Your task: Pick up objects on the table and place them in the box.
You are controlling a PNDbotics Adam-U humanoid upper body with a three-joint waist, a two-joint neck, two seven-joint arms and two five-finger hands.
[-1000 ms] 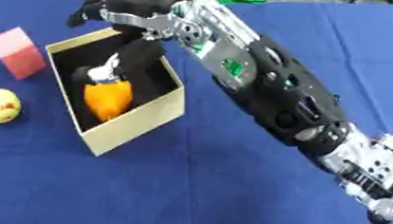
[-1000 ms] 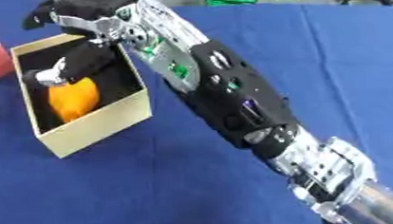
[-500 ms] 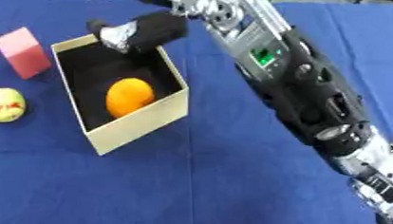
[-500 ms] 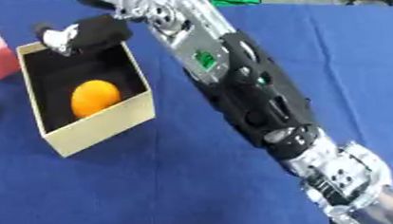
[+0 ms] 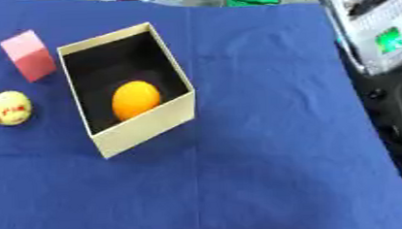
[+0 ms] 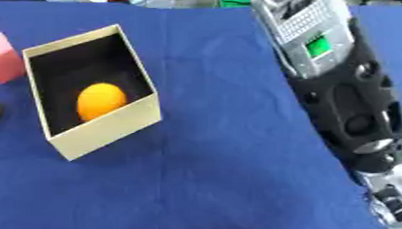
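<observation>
Orange (image 5: 136, 99) sits in box (image 5: 145, 126), toward near wall. Pink block (image 5: 29, 55) just left of box's far corner; yellow ball (image 5: 9, 108) farther left, apart from box. Both on blue table (image 5: 266, 172), not yet boxed. My right arm (image 6: 339, 91) runs down right side; neither hand in view, so can't tell fingers' state. Next I'd take block: come from above, fingers clear of box wall, close across flat faces, lift straight before crossing rim.

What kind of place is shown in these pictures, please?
Probably a robot test or lab bench: a table under a blue cloth, with simple practice things on it: an open cardboard box holding an orange ball, a pink block and a yellow ball.
</observation>
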